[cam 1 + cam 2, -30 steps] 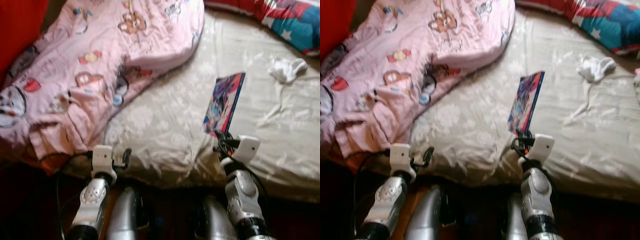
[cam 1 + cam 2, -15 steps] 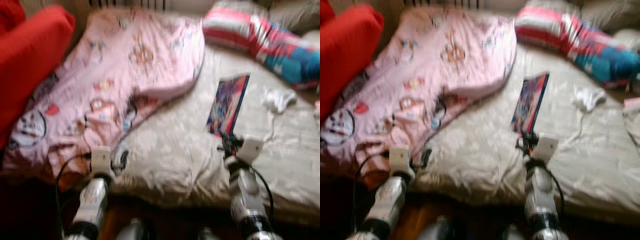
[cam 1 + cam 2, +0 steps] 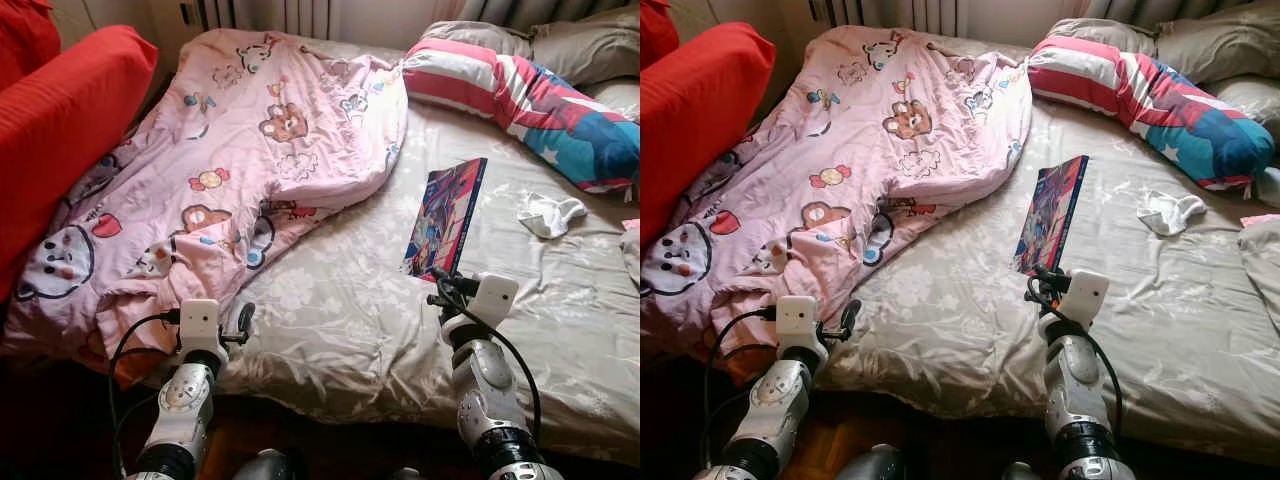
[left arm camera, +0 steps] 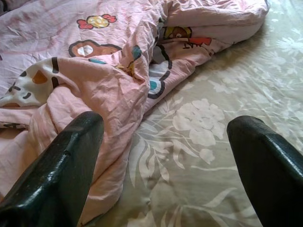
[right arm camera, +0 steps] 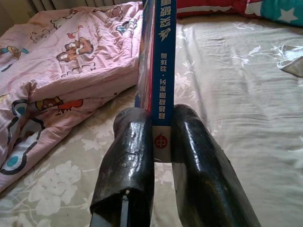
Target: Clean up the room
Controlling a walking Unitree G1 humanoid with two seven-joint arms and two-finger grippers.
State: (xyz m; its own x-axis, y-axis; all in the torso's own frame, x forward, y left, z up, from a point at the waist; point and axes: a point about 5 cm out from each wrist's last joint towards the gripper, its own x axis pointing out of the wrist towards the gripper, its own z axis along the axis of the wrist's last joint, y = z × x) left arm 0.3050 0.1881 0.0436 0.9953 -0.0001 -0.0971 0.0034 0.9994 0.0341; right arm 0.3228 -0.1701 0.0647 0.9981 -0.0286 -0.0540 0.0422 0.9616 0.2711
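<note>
The book [image 5: 161, 71] is clamped by its spine in the right gripper [image 5: 161, 142] and held upright above the bed sheet [image 3: 340, 320]. Looks like the carry step; a proper shelf spot is needed next. The left gripper [image 4: 165, 142] is spread wide beside the pink duvet [image 4: 94, 56].

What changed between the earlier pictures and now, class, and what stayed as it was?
The camera tilted up, bringing the red cushion and striped pillow further into view; nothing on the bed itself moved. The right gripper stays shut on the book, held upright over the sheet. The left gripper stays open beside the pink duvet. The sock lies unmoved.
</note>
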